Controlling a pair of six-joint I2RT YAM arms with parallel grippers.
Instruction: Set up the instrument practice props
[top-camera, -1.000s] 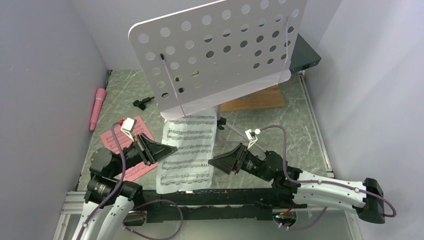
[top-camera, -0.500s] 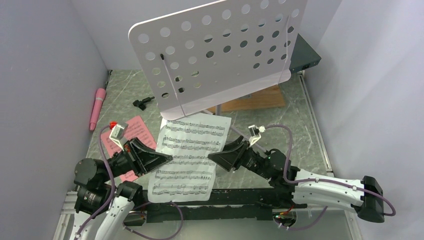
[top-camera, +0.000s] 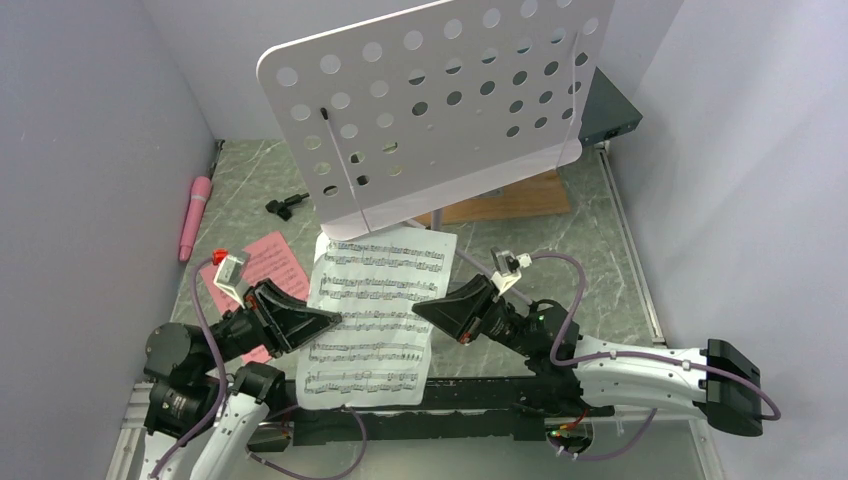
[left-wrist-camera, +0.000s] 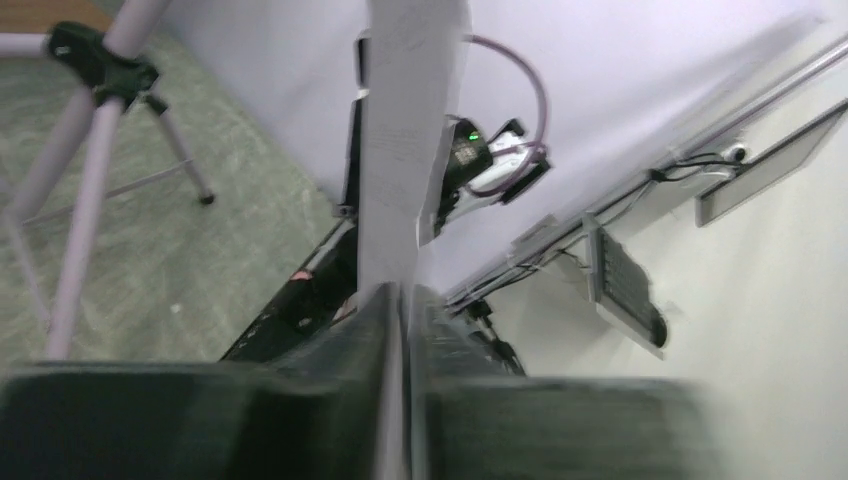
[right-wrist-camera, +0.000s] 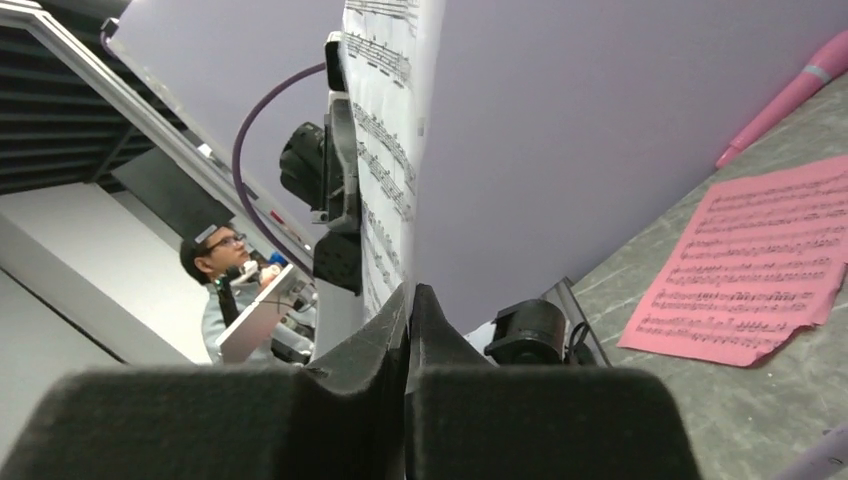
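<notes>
Lifted since a second ago, white music sheet (top-camera: 375, 305) hangs off the tabletop (top-camera: 590, 260), left hand (top-camera: 333, 319) opening on its 9 o'clock edge, right hand (top-camera: 420, 312) clamped at 3 o'clock, lavender stand desk (top-camera: 430, 100) at 12 o'clock, pink sheet (top-camera: 268, 260) flat at 10 o'clock.

text: none legible | white sheet (top-camera: 375, 310): music staves only | pink sheet (top-camera: 272, 258): same
</notes>
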